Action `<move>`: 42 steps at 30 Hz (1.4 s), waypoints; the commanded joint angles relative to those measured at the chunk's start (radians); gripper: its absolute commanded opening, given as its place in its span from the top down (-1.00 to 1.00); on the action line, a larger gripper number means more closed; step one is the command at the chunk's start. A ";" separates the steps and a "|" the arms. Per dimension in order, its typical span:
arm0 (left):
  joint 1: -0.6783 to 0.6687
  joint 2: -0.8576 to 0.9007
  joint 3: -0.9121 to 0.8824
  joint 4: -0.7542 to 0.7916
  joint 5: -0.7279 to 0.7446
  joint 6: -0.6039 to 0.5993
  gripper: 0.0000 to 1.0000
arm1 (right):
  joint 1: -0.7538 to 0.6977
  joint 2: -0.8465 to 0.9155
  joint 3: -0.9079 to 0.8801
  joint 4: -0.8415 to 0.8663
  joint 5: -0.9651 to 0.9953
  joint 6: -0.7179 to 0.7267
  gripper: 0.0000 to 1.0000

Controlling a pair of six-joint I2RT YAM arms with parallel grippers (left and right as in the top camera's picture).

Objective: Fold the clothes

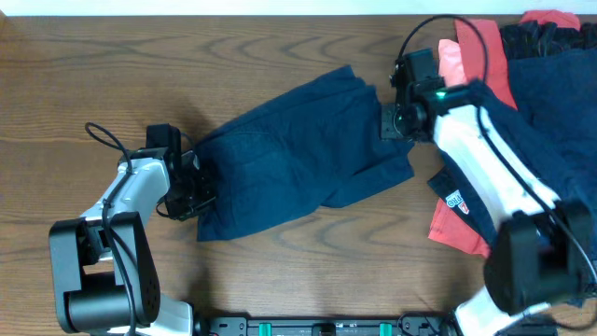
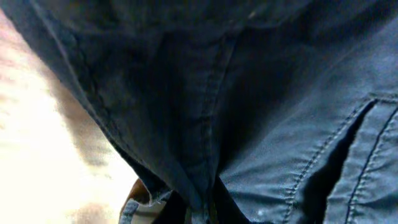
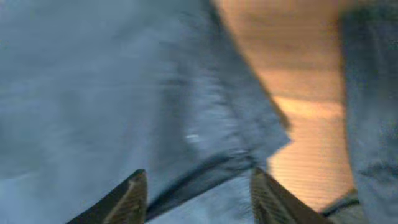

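Observation:
A large dark navy garment (image 1: 298,149) lies spread and rumpled across the middle of the wooden table. My left gripper (image 1: 191,185) is at its left edge. In the left wrist view the navy cloth (image 2: 249,93), with a seam and a pocket, fills the frame and gathers into the jaws (image 2: 202,214), which look shut on it. My right gripper (image 1: 392,121) is at the garment's upper right edge. In the right wrist view its fingers (image 3: 198,186) are spread apart over the navy cloth (image 3: 93,93), gripping nothing.
A pile of clothes lies at the right: a salmon-pink piece (image 1: 452,61), a red piece (image 1: 550,19), a black piece (image 1: 541,39) and more navy cloth (image 1: 550,112). My right arm lies over this pile. Bare wooden table (image 1: 280,280) shows at the front and left.

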 commanded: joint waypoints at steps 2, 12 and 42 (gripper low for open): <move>0.001 -0.053 0.059 -0.085 0.017 0.027 0.88 | 0.082 0.000 0.008 0.002 -0.264 -0.149 0.15; 0.001 -0.247 0.190 -0.362 0.022 0.023 0.88 | 0.303 0.186 0.008 0.045 -0.403 -0.180 0.45; -0.199 -0.327 0.453 -0.470 0.267 -0.011 0.88 | 0.307 0.236 0.169 -0.038 -0.103 -0.135 -0.03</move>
